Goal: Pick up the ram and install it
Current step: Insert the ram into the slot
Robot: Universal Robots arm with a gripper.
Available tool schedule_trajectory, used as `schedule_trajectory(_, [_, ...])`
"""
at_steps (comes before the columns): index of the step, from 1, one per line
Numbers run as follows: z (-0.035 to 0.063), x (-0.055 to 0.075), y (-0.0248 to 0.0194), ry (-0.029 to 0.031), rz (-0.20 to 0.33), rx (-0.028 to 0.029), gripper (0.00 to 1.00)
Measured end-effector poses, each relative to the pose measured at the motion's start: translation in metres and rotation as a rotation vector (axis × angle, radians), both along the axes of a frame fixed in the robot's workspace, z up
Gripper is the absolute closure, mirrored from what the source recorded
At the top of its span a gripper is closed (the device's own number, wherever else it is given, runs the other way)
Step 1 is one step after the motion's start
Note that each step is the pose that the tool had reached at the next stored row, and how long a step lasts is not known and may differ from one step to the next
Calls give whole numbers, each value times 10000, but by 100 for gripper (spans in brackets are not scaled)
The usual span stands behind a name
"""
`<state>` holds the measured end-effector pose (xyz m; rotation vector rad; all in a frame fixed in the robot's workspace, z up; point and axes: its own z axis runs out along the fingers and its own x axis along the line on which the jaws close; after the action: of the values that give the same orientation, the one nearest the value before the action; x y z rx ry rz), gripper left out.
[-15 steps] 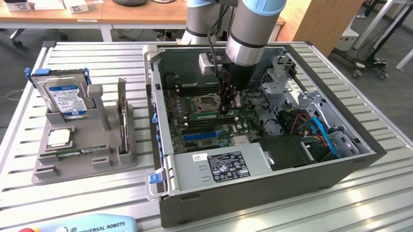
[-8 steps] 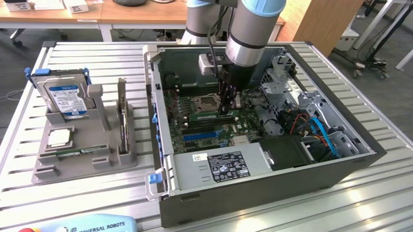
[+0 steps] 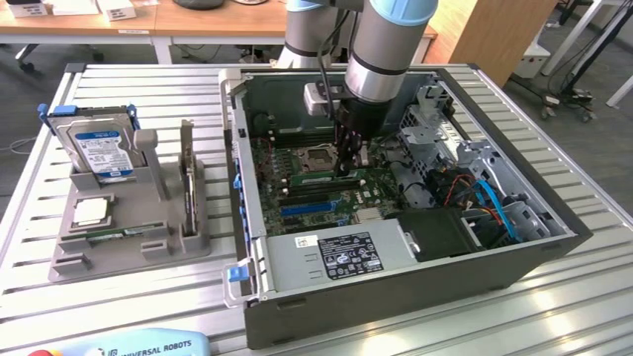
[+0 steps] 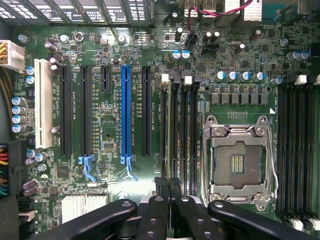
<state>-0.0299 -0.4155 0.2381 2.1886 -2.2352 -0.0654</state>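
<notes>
The ram is a thin green stick standing on edge in a memory slot of the motherboard, right beside the empty processor socket. In the wrist view the ram is seen edge-on as a narrow strip between the black slots, next to the socket. My gripper reaches straight down into the open computer case, and its two black fingertips are pressed together over the ram's upper edge. In the wrist view the gripper is shut on that edge. The part of the ram under the fingers is hidden.
The open case holds a power supply, cables and a drive cage at the exterior view's right. A grey parts tray with a hard drive and a square silver chip stands at the exterior view's left. Expansion slots, one of them blue, line the board.
</notes>
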Motion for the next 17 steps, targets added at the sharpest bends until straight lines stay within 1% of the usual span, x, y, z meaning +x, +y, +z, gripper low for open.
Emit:
schedule_trajectory(12, [0,0,-9,0,0,0,89])
schedule_trajectory(17, [-15,0,-9,0,-1,0,89])
